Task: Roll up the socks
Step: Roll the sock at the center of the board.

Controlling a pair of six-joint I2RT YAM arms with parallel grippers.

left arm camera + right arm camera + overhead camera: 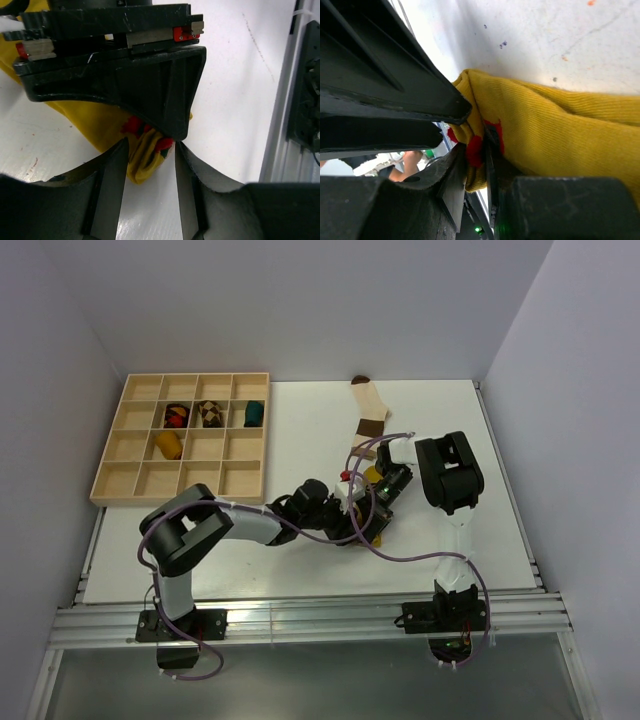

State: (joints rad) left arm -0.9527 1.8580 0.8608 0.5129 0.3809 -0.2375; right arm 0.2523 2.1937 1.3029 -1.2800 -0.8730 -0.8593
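Observation:
The bright yellow sock with red marks (377,531) lies mid-table, mostly hidden under both grippers. In the right wrist view my right gripper (476,147) is shut on its folded, red-marked edge (560,125). In the left wrist view my left gripper (150,145) is open, with the sock's folded end (142,162) between its fingertips, just below the right gripper's black body. From above, the left gripper (350,512) and the right gripper (378,498) meet over the sock. The cream sock with brown bands (368,410) lies flat farther back. A mustard-orange roll (168,445) sits in a tray compartment.
A wooden compartment tray (140,480) stands at the back left, holding a red-and-dark bundle (177,415), a brown-checkered bundle (209,412) and a teal bundle (254,413). Purple cables loop around both arms. A metal rail (300,615) runs along the near table edge.

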